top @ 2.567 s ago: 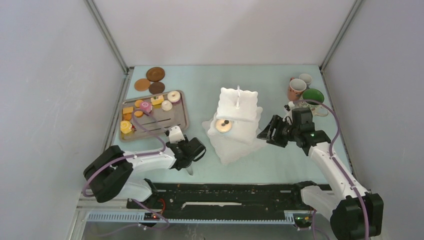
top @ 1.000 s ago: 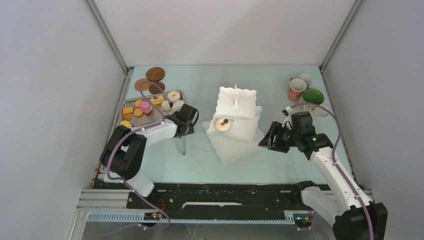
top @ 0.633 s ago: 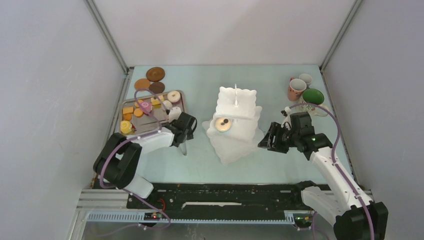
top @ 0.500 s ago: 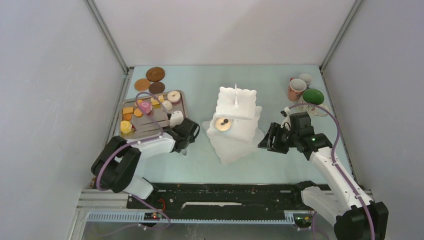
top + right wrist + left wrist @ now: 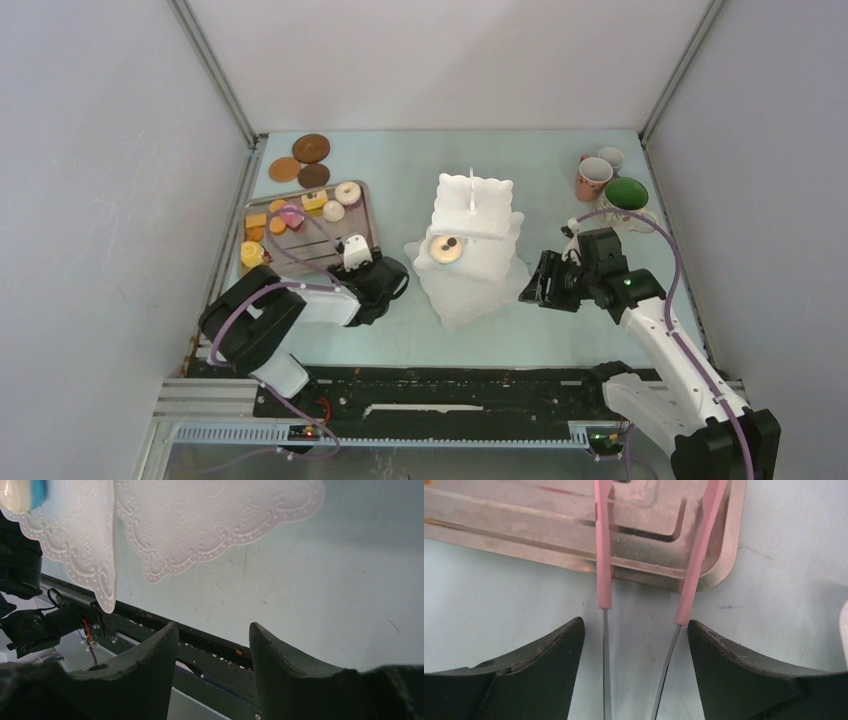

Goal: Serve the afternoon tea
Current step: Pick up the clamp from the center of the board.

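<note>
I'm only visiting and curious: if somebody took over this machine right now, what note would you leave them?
Grippers: the left gripper is open, astride the pink tongs without squeezing them, at the corner of the metal tray. The right gripper is open and empty, beside the white stand.
Done: one donut sits on a lower tier of the stand.
Left: the other treats are on the tray. The three mugs stand far right and the three coasters lie far left, none laid out yet.
</note>
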### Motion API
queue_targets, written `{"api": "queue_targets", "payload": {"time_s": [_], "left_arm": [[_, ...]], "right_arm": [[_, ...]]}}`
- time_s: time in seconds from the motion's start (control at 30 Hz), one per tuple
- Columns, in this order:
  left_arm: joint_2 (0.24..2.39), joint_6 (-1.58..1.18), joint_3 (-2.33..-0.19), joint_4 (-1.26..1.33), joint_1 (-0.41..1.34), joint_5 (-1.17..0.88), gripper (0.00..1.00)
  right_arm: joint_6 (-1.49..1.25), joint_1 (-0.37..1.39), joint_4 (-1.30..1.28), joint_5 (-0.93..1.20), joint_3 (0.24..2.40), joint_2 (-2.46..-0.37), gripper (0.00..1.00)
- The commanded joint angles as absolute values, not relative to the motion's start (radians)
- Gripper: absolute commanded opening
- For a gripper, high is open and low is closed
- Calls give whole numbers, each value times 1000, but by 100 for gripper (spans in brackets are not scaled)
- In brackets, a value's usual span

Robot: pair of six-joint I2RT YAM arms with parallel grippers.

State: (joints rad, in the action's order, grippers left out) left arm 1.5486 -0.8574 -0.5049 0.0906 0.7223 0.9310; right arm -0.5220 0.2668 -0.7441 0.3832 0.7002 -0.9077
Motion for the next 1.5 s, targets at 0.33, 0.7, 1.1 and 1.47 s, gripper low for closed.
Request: {"api": "queue_targets", "payload": {"time_s": [0.33, 0.7, 1.1, 1.47], "left_arm": [[1629, -907, -460, 105, 746, 1012, 58], [1449, -877, -525, -98, 746, 959, 40], [1100, -797, -746, -576, 695, 643, 40], [1102, -550, -1001, -753, 292, 176, 41]], "right_arm": [[-536, 286, -743, 373, 738, -886, 56], [-551, 287, -717, 371, 739, -830, 56], [-526, 257, -692, 360, 739, -741, 57], [-494, 210, -670, 401, 778, -759, 57]]}}
